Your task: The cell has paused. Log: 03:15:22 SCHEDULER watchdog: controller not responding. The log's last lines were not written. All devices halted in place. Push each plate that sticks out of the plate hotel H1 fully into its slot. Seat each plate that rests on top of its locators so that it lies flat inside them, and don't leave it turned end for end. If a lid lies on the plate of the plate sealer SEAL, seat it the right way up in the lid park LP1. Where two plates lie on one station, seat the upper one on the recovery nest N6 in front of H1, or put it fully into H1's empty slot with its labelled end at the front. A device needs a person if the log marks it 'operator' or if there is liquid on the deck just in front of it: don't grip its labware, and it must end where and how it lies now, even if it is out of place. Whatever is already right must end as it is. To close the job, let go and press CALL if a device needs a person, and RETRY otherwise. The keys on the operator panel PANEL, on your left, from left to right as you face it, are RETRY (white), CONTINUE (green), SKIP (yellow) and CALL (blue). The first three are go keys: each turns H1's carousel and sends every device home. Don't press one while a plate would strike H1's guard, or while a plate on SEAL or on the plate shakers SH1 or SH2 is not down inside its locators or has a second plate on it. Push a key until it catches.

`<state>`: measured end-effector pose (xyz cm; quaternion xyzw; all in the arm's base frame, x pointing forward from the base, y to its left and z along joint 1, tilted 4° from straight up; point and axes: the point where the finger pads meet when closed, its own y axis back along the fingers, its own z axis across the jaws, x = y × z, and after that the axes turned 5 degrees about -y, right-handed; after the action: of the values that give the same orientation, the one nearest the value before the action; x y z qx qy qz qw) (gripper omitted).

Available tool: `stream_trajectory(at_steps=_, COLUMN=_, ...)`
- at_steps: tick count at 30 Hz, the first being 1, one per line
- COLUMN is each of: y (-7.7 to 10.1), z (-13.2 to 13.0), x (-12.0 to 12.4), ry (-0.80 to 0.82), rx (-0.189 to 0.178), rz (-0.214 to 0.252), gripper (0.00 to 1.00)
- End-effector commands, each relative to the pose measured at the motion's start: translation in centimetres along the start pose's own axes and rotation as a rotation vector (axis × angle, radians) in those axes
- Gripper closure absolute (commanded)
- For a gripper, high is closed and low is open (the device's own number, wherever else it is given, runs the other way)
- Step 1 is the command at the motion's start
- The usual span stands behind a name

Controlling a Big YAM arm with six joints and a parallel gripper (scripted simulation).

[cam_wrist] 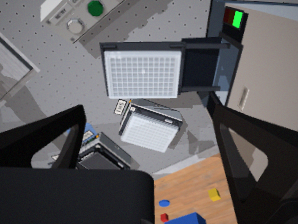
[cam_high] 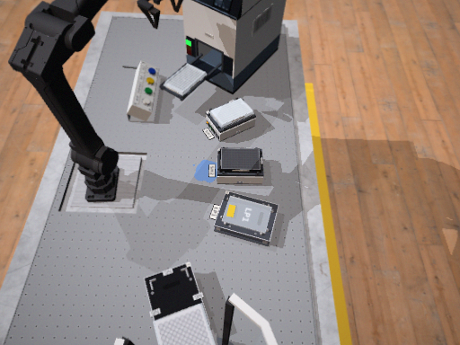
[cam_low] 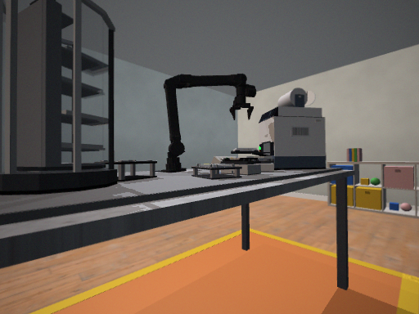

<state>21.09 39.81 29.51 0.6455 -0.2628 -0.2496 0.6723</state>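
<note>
My gripper (cam_high: 157, 11) is open and empty. It hangs high above the deck by the sealer SEAL (cam_high: 234, 31), and shows in the side view (cam_low: 241, 110). In the wrist view a white gridded piece (cam_wrist: 142, 75) lies on SEAL's pulled-out tray below my fingers; I cannot tell if it is a lid or a plate. A white plate (cam_high: 231, 114) sits skewed on one shaker. A dark plate (cam_high: 240, 161) sits on the other shaker, with a blue puddle (cam_high: 204, 171) in front of it. The lid park LP1 (cam_high: 246, 216) holds nothing.
The operator panel (cam_high: 144, 90) stands left of SEAL, with blue (cam_high: 152, 70), yellow, green and white (cam_high: 146, 101) keys. The black nest N6 (cam_high: 172, 289) lies near the front. A white plate (cam_high: 184, 325) sticks out at the bottom edge beside H1's guard (cam_high: 249, 314).
</note>
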Motion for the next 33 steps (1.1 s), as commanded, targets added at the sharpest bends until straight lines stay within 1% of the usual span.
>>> stream_trajectory(at_steps=1, y=1.5, z=-0.9, x=-0.8, ry=0.002, rx=0.015, rz=-0.006, gripper=0.0)
stream_trajectory(at_steps=19, y=1.5, z=-0.9, x=-0.8, ry=0.002, rx=0.015, rz=-0.006, gripper=0.0)
stream_trajectory(at_steps=20, y=1.2, z=-1.0, x=0.5, ry=-0.056, rx=0.008, rz=-0.004, gripper=0.0)
stream_trajectory(at_steps=23, y=-0.5, z=-0.1, x=1.7, ry=-0.154, rx=-0.036, rz=0.012, gripper=0.0)
stream_trajectory(at_steps=26, y=0.3, z=0.4, x=2.9, ry=-0.255, rx=-0.017, rz=0.009, gripper=0.0)
stream_trajectory(at_steps=28, y=1.2, z=0.1, x=3.5, ry=-0.322, rx=0.004, rz=0.002, gripper=0.0)
stream_trajectory(at_steps=30, y=0.6, z=0.4, x=4.3, ry=-0.389, rx=-0.01, rz=0.008, gripper=0.0)
stream_trajectory(at_steps=33, y=-0.2, z=-0.3, x=5.1, ry=-0.488, rx=-0.026, rz=0.015, gripper=0.0)
